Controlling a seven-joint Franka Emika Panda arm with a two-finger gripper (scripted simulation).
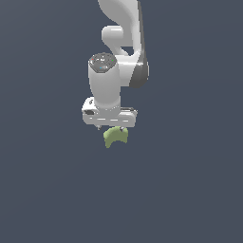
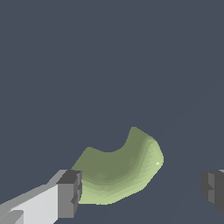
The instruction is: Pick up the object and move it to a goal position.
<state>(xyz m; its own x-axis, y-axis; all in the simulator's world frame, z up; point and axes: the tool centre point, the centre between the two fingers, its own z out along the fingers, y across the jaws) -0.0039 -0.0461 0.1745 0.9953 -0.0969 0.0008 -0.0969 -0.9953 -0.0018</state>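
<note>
- The white arm (image 1: 116,61) comes down from the top of the exterior view, its wrist turned straight downward over a plain dark grey-blue ground (image 1: 190,190).
- The gripper (image 1: 110,127) hangs right above the object (image 1: 115,136), a small light-green blocky piece that pokes out just beneath the hand in that view.
- In the wrist view the object (image 2: 120,170) lies between the two dark finger pads (image 2: 70,194), closer to one pad than to the other.
- That nearer pad sits just beside the green edge; I cannot tell whether it touches.
- The other pad stands well apart from the piece, with bare ground between them.
- So the jaws are spread wide, wider than the piece, and they have hold of nothing.
- The piece's long axis runs on a slant across the gap between the fingers, not square to them.
- Its curved notch faces away from the hand in the wrist view, towards the open ground, with a raised corner at each end of the curve.
- Its rounded, bulging side faces back towards the fingers.
</note>
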